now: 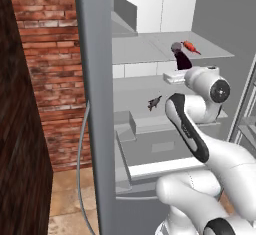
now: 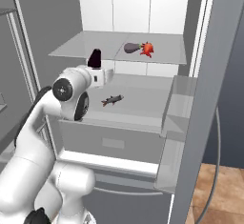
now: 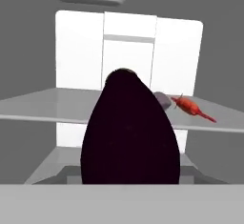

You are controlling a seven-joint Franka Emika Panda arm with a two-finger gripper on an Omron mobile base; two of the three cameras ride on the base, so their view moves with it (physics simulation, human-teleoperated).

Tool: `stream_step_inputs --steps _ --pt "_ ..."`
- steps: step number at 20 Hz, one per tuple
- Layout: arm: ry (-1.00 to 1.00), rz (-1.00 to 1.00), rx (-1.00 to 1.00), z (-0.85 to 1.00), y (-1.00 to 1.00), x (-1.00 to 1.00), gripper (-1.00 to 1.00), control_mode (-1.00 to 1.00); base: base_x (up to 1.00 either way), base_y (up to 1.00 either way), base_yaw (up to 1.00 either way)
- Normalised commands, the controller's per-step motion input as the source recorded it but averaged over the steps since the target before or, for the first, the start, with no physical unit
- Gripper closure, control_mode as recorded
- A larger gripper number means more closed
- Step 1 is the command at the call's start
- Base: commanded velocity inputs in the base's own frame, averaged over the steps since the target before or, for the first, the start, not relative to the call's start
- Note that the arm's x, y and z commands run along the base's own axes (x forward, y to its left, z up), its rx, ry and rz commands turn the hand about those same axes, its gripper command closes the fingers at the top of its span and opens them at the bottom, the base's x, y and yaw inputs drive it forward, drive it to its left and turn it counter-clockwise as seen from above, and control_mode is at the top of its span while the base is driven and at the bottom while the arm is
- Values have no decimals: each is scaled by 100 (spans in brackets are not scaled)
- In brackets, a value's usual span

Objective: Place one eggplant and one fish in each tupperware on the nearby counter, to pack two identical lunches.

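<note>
One glossy, near-black purple egg-shaped eggplant sits clamped in the gripper, its narrow end pointing up in front of the white back wall of the open grey fridge. In the side views the dark lump rises from the white hand, lifted above the middle shelf and reaching just above the level of the upper shelf.

Beyond the gripper and slightly to its right, on that upper shelf, lie a duller mauve-brown eggplant and a bright red-orange fish, touching or nearly touching each other. In the hand view the held eggplant hides most of the mauve one, while the red fish shows clear beside it.

Below the gripper, on the middle shelf, a small dark grey-brown fish lies alone, well apart from the pair above. A grey drawer front closes the space under that shelf. The fridge's grey door edge stands upright close to the arm's left, and a brick wall lies past it.
</note>
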Motion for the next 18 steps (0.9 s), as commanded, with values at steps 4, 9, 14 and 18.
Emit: stream_step_inputs --steps 4,9,14,18 --pt "-1 1 -1 0 0 -25 100 100 -75 -3 0" --pt "0 0 0 0 0 0 100 100 -100 -17 0" --pt "0 0 0 0 0 0 100 100 -100 -20 0" --pt "0 0 0 0 0 0 100 100 -100 -40 0"
